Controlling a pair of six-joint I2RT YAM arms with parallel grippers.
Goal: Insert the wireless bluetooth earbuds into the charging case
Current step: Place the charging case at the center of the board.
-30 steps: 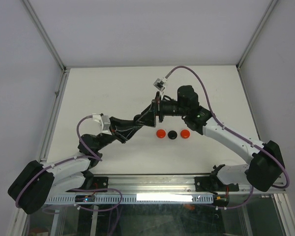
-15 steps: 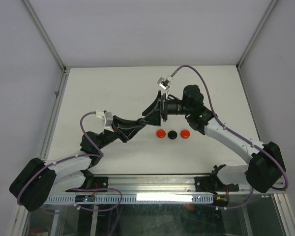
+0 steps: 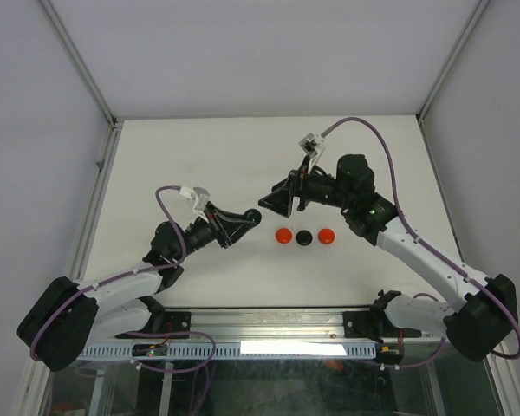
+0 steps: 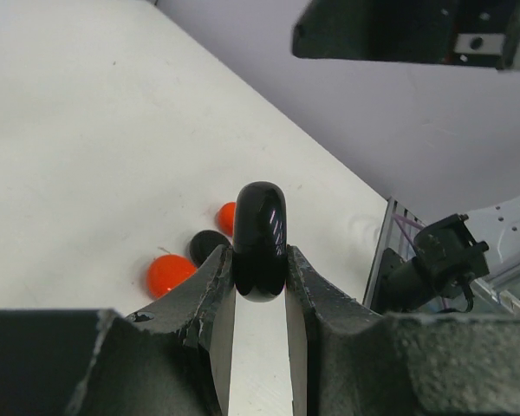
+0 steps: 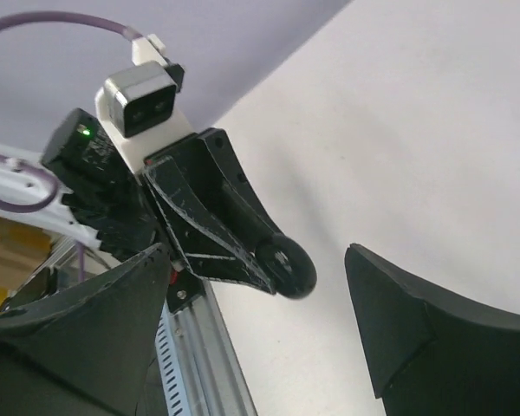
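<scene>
Above the tabletop point(image 3: 199, 156), the left gripper point(image 4: 260, 260) pinches a glossy black round piece point(image 4: 260, 227) edge-up in its jaws, the right gripper point(image 3: 275, 196) at its 2 o'clock drawing away, jaws spread; three discs point(image 3: 304, 237) lie at 4 o'clock; the tiny earbuds cannot be made out.

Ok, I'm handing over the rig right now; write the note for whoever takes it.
Left gripper: shut on a black disc, held on edge above the table.
Right gripper: open, empty, facing the left one.
On the table: a red disc, a second black disc, a second red disc, in a row.
Earbuds: none visible in any view.
Done: one disc picked up.
Left: locate earbuds, seat them; no insertion shows yet.
</scene>
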